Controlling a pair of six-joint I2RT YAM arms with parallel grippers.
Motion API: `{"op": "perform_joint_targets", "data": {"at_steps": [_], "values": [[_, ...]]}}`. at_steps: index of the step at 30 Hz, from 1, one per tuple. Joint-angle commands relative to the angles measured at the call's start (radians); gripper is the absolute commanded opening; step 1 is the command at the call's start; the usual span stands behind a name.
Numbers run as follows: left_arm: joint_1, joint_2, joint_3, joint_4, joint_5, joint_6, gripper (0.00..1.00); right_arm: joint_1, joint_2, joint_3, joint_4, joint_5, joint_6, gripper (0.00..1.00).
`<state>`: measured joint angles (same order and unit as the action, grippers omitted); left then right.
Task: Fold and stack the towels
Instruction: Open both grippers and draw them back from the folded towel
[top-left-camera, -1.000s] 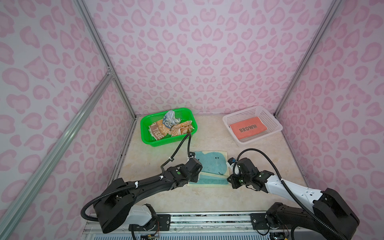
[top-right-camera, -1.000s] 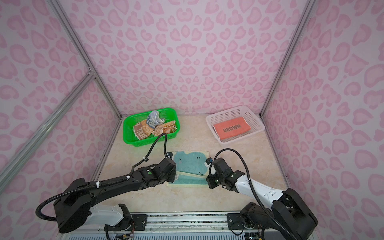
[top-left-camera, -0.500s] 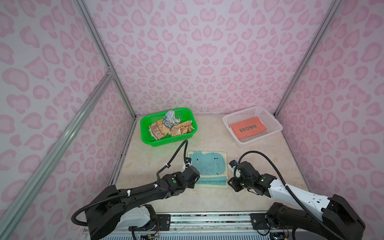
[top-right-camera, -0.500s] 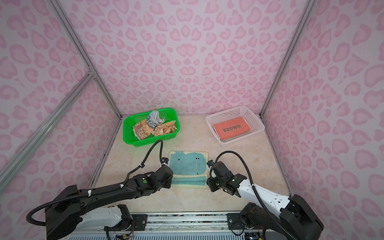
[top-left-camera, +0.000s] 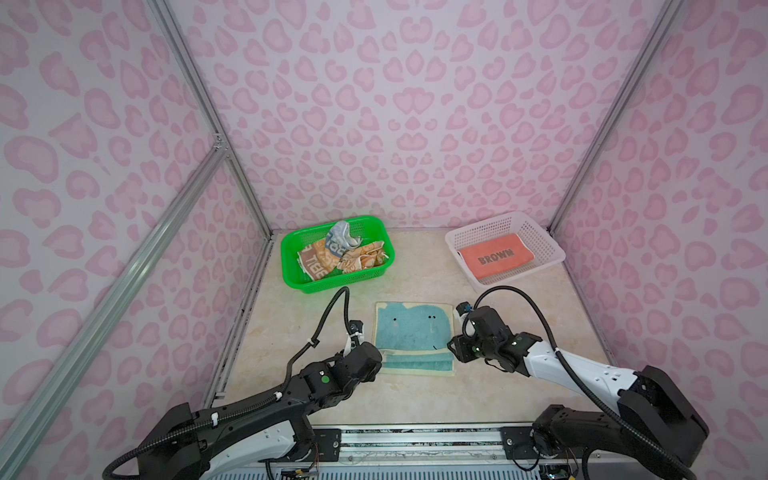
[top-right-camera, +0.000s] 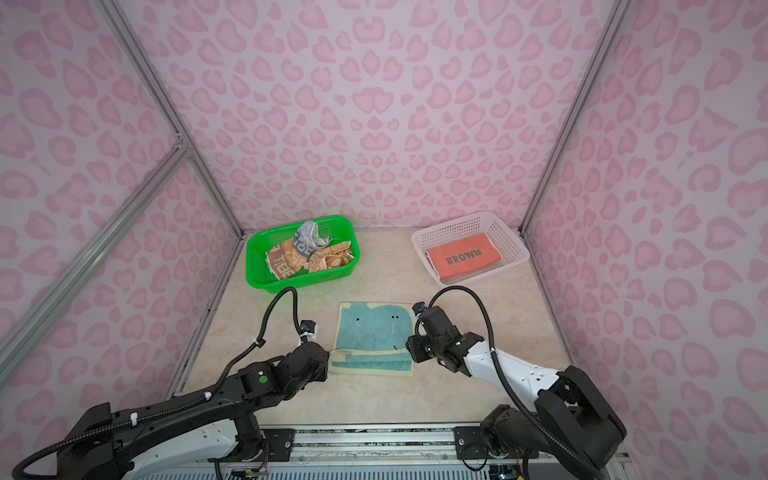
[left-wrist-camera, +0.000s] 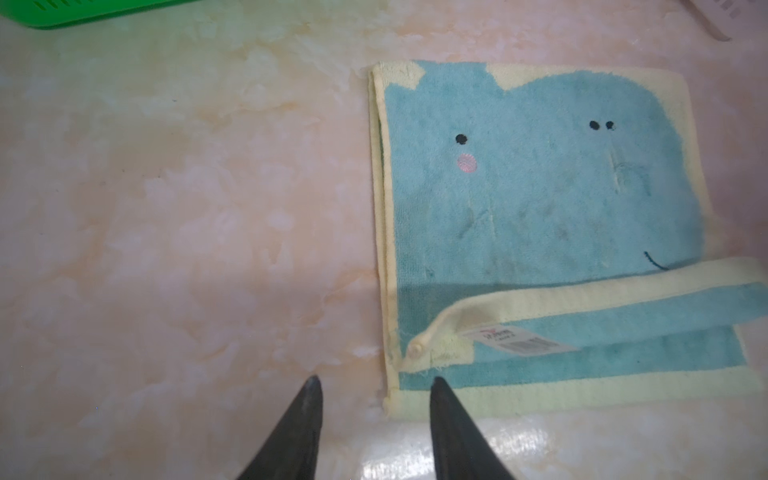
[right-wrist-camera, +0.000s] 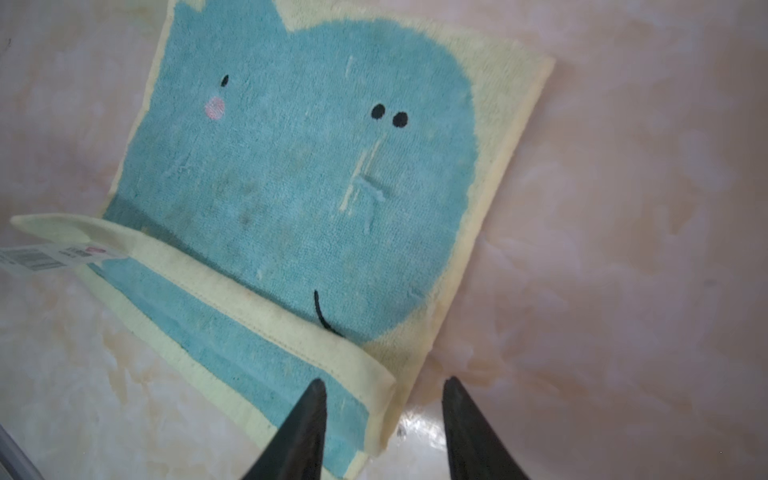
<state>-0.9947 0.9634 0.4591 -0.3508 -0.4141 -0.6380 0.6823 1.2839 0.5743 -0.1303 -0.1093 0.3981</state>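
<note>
A pale yellow-green towel with a teal animal face lies flat mid-table, its near edge turned over in a narrow strip. My left gripper stands open at the towel's near left corner, holding nothing. At the near right corner my right gripper is open too, one fingertip over the folded strip. A folded coral towel marked BROWN lies in the white basket. Crumpled striped and orange towels fill the green basket.
The green basket stands at the back left and the white basket at the back right, both against the pink patterned walls. An aluminium rail runs along the table's near edge. Each arm's black cable loops up over the table beside the towel.
Both grippers have opened and let go of the towel's turned-over edge. They have drawn back from over the towel to its near corners, and the strip now lies free.
</note>
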Motion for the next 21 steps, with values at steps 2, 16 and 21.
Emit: {"op": "perform_joint_targets", "data": {"at_steps": [2, 16, 21], "values": [[0.001, 0.002, 0.024, -0.023, -0.055, -0.004, 0.46, -0.001, 0.065, 0.02, 0.049, -0.077, -0.014, 0.46], [0.001, 0.044, 0.09, -0.016, -0.096, 0.062, 0.49, 0.049, 0.001, -0.094, 0.078, -0.222, -0.012, 0.42], [0.001, 0.043, 0.084, -0.016, -0.095, 0.058, 0.49, 0.093, -0.11, -0.153, 0.015, -0.228, -0.014, 0.42]]}}
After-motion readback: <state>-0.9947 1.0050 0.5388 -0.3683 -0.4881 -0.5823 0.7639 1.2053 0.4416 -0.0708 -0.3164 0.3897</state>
